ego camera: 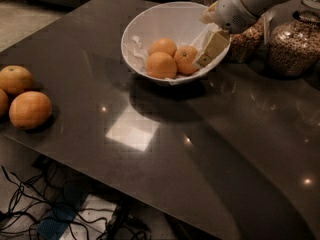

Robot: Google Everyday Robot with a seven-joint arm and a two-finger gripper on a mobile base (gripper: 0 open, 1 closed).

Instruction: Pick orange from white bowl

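Dark table (210, 154): white bowl (150, 19), hand (205, 58) beside orange (185, 60) (grip unclear), 2 jars (292, 46) behind.

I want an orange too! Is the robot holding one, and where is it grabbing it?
Cannot tell. The gripper is inside the white bowl, right beside the rightmost orange, which lies in the bowl.

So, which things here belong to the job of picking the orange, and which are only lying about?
For the job: orange with stem dot, white bowl, claw at the bowl's right rim.
Lying about: two other bowl oranges, bigger oranges at left, glass jars, floor cables.
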